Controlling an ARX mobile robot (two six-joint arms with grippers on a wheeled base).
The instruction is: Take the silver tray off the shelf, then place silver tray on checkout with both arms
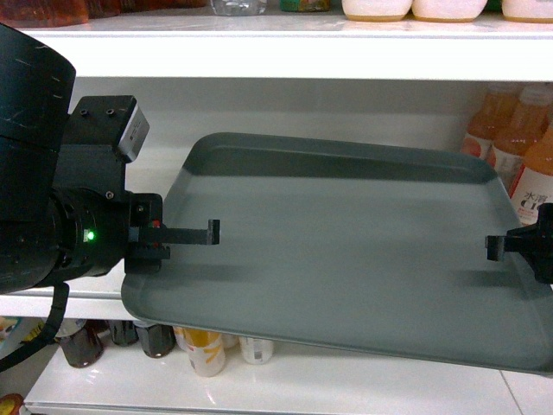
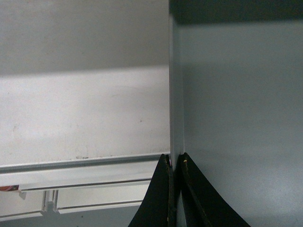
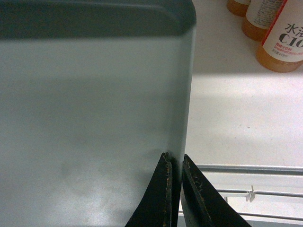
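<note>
Two black grippers hold the flat grey-green metal tray (image 1: 346, 233) at its two short edges.

The left gripper (image 2: 176, 163) is closed on the tray's left rim, and the right gripper (image 3: 176, 161) is closed on its right rim. The tray is over the glossy white shelf board (image 3: 236, 118), its front edge past the shelf front. Orange drink bottles (image 1: 518, 138) stand beside its right far corner.

Tray (image 1: 346, 242) near-right corner cut off by head view's edge. Right gripper (image 1: 494, 248) mostly out of frame, only one finger showing. Orange bottles (image 1: 527, 147) cropped at right; label text (image 3: 289, 38) partly cut. Lower-shelf bottles (image 1: 203, 350) half hidden under tray.
</note>
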